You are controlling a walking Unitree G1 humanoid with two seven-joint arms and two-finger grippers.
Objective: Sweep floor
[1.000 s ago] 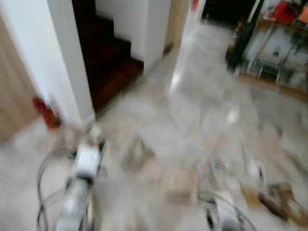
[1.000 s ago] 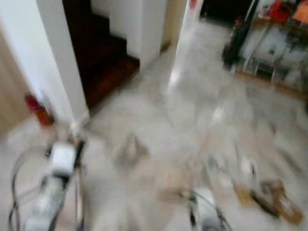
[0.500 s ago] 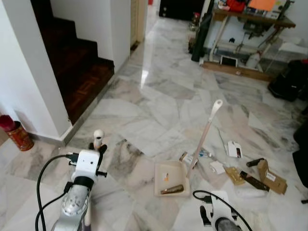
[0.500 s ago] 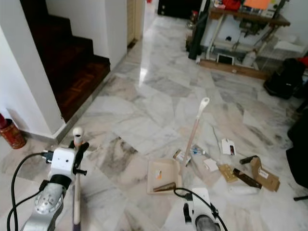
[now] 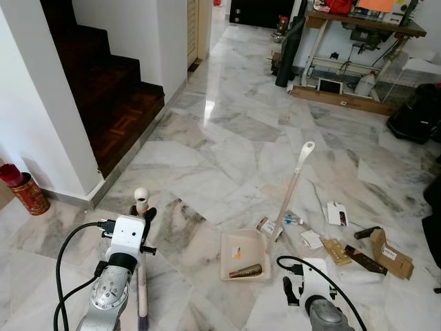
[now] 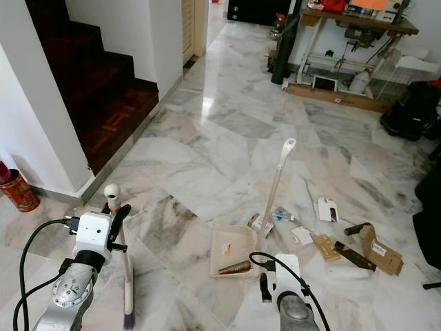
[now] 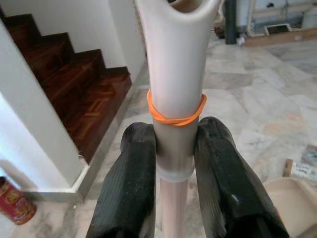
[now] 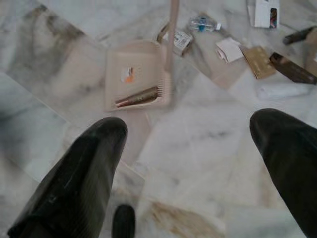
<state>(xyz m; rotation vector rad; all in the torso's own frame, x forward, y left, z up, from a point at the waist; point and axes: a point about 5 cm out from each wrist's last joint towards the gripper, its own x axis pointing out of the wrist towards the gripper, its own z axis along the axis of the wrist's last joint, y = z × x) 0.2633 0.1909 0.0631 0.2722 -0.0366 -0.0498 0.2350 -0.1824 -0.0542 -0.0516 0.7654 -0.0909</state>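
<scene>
The marble floor has bits of trash lying just right of the dustpan. The left claw grips the broom tight by its handle. The right claw hangs open above the bare floor, so it should grab the dustpan's long handle before any sweeping.

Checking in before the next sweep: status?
Left gripper shut on broom. Right gripper open, above floor. Dustpan ahead, litter right of it.

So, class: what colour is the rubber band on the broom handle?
Orange; the rubber band shows best in the left wrist view.
</scene>
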